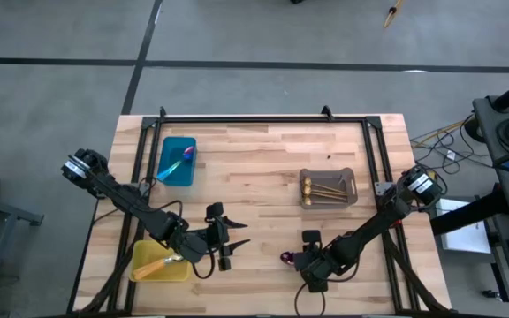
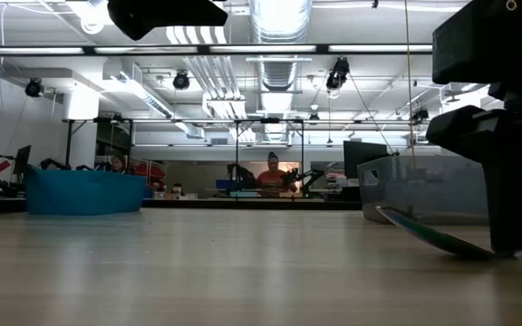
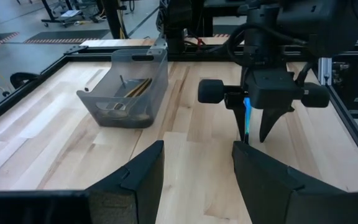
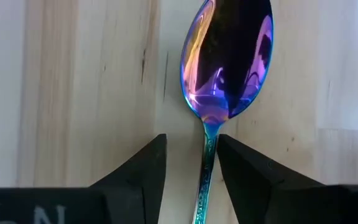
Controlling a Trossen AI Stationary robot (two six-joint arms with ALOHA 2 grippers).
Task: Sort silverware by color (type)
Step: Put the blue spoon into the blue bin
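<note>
- Iridescent blue-purple spoon (image 4: 225,59) flat on the wooden desk (image 1: 263,168) near its front edge, right of centre, bowl gleaming purple and blue, thin teal handle running back between the two dark fingers.
- Right claw (image 4: 191,177) lowered over that spoon, fingers (image 4: 138,174) parted on either side of the handle with pale wood showing in the gaps; not clamped on it.
- From the left wrist view, same right claw (image 3: 257,134) tips-down at the desk, a strip of teal handle showing between the fingers.
- Second iridescent spoon (image 1: 182,159) lying inside the teal tray (image 1: 168,172) at the desk's left rear.
- Orange-handled spoon (image 1: 153,265) in the yellow tray (image 1: 179,272) at the front left corner.
- Thin gold spoons (image 1: 323,187) bunched in the grey tray (image 1: 350,177) right of centre, behind the right arm.
- Left claw (image 1: 228,240) near the front edge, just right of the yellow tray, fingers (image 3: 132,180) spread well apart, holding nothing.
- In the low view, the spoon's slanted bowl (image 2: 429,234) at the right by a dark claw, teal tray (image 2: 84,193) far left.
</note>
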